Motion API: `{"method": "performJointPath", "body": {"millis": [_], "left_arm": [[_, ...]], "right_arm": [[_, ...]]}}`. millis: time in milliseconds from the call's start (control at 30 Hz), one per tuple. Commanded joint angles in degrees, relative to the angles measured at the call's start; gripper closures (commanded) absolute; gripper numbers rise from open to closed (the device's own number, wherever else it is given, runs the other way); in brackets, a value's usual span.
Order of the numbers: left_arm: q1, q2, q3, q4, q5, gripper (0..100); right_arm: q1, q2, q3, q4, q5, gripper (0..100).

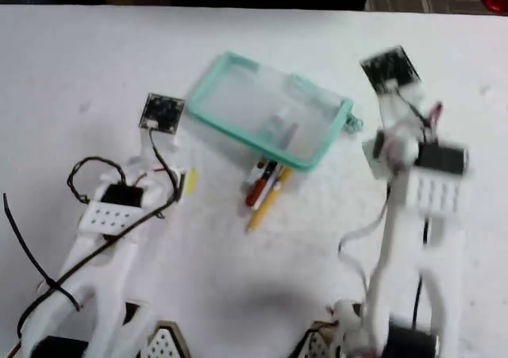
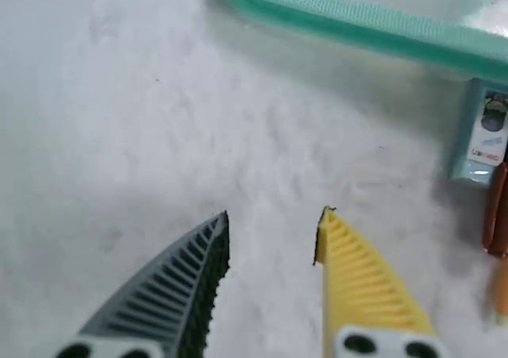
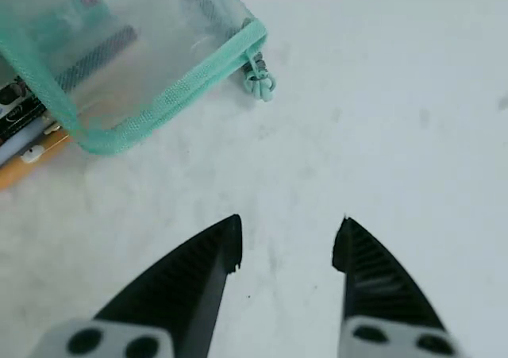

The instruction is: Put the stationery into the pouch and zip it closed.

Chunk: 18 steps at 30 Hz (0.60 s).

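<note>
White table (image 1: 79, 56): limp-looking mesh pouch (image 1: 270, 108); pens (image 1: 266, 185) at its 6 o'clock, likely light, so pinch mid-barrel; left gripper (image 2: 272, 239) and right gripper (image 3: 287, 243) gape empty.

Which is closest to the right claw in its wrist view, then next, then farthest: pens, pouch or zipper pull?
1. zipper pull, hanging at the near corner.
2. pouch, just beyond it.
3. pens, by the pouch's edge.
</note>
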Motion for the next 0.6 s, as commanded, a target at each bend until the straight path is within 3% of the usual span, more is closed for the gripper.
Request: {"method": "performJointPath", "body": {"millis": [0, 267, 567], "left_arm": [[-0.3, 0.0, -0.4, -4.0, -0.8, 80], [-0.3, -0.1, -0.1, -5.1, -0.8, 80], [-0.1, 0.0, -0.4, -5.1, -0.8, 80]], "right_arm": [[-2.2, 15.6, -11.8, 0.3, 0.4, 81.4], [-3.4, 35.9, -22.9, -2.9, 0.4, 81.1], [-5.1, 44.0, -23.6, -12.1, 0.4, 81.0]]}}
